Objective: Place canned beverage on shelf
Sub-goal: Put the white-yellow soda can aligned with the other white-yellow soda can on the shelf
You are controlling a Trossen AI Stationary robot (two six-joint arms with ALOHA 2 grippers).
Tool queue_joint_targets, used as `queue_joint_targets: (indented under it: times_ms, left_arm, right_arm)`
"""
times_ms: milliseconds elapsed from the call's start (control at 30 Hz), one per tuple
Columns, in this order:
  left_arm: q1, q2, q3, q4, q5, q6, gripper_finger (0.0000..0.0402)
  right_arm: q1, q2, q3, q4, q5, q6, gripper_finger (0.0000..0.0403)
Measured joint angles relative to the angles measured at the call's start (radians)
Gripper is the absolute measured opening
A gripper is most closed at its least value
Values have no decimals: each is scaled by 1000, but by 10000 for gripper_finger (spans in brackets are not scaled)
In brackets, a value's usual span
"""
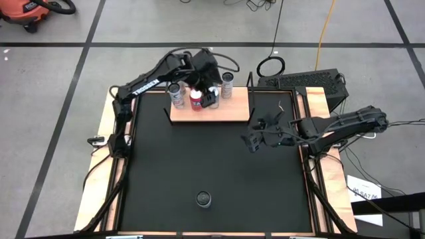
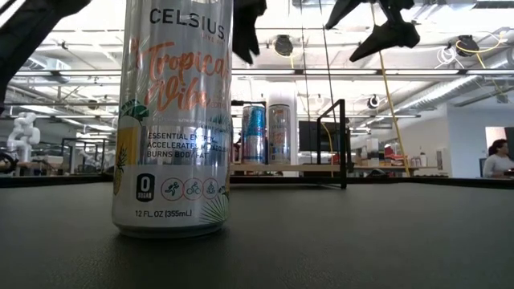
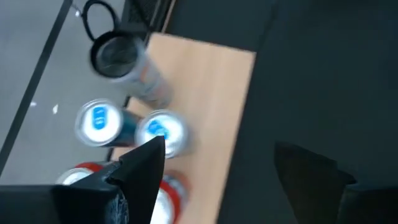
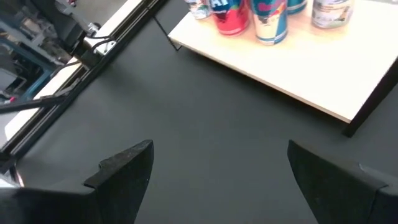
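A silver Celsius can (image 1: 203,198) stands upright on the black mat near the table's front edge; it fills the left of the low view (image 2: 173,120). The shelf, a light wooden board (image 1: 226,111) with black end posts, lies at the far side and carries several upright cans (image 1: 175,93) (image 3: 160,132) (image 4: 268,18). My left gripper (image 1: 211,98) is open and empty above the shelf's cans (image 3: 230,180). My right gripper (image 1: 255,137) is open and empty above the mat, to the right of the shelf (image 4: 217,168).
The black mat (image 1: 166,166) covers most of the table inside a wooden rim. A black post (image 1: 251,89) stands at the shelf's right end. A dark keyboard-like object (image 1: 305,81) lies at the far right corner. A person shows far off in the room (image 2: 499,158).
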Motion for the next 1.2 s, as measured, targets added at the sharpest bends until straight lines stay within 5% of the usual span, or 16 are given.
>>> queue_joint_targets:
  times_ms: [267, 567, 1000, 1200]
  left_arm:
    - [-149, -62, 0, 8, -33, -108, 274]
    - [-349, -63, -9, 9, -186, -285, 274]
    - [-623, -76, -84, 31, -419, -441, 273]
    - [-675, -143, -142, 24, -437, -462, 273]
  right_arm:
    - [68, 0, 0, 3, 1, -31, 357]
    - [142, 11, 0, 37, -1, -101, 357]
    - [233, 69, 0, 274, -1, -94, 357]
    - [257, 141, 0, 447, 2, -98, 357]
